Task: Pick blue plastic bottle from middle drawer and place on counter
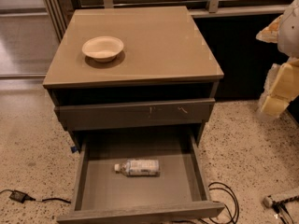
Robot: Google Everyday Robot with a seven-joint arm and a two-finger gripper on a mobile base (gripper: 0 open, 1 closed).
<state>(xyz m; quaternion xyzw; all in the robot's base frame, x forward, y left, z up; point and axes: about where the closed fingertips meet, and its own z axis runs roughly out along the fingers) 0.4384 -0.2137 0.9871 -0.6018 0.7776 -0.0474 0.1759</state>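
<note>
Pale claw (279,94) (far right) — apart from bottle (138,167).

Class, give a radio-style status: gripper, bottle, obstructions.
Status: gripper far right, away from open middle drawer; blue plastic bottle lying on its side inside it; white bowl on counter, nothing covering bottle.

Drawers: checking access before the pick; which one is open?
The middle drawer, pulled out with the blue plastic bottle lying inside; the scratched drawer front above is shut. The gripper hangs at the right edge.
</note>
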